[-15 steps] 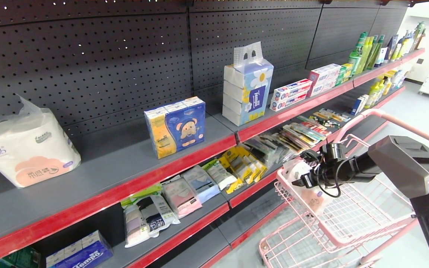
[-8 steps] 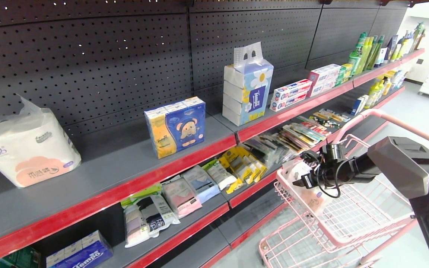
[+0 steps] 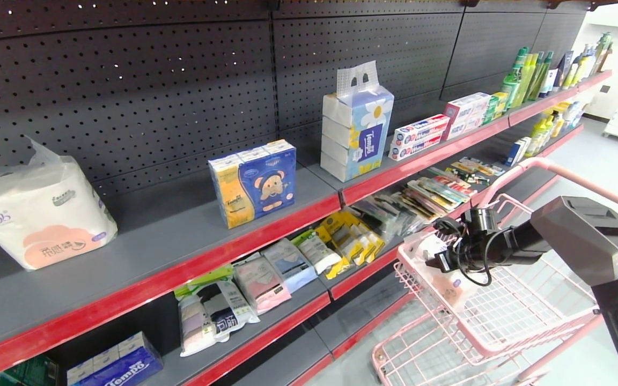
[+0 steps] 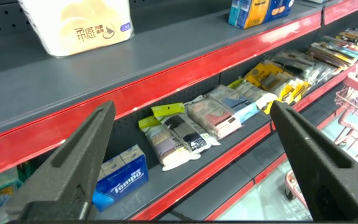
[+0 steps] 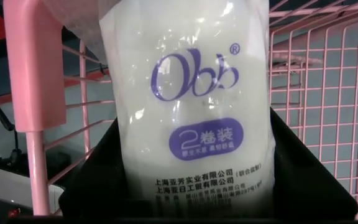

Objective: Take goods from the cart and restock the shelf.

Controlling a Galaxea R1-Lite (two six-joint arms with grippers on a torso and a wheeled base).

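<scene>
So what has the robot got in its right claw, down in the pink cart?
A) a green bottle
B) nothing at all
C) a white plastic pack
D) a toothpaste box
C: in the right wrist view the right claw has a dark finger on each side of the white plastic pack, with the pink cart bars right behind it.

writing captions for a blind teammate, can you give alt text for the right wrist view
A white pack with purple print stands clamped between the dark fingers of the right gripper. Behind it are the pink wire walls and a post of the cart.
</scene>
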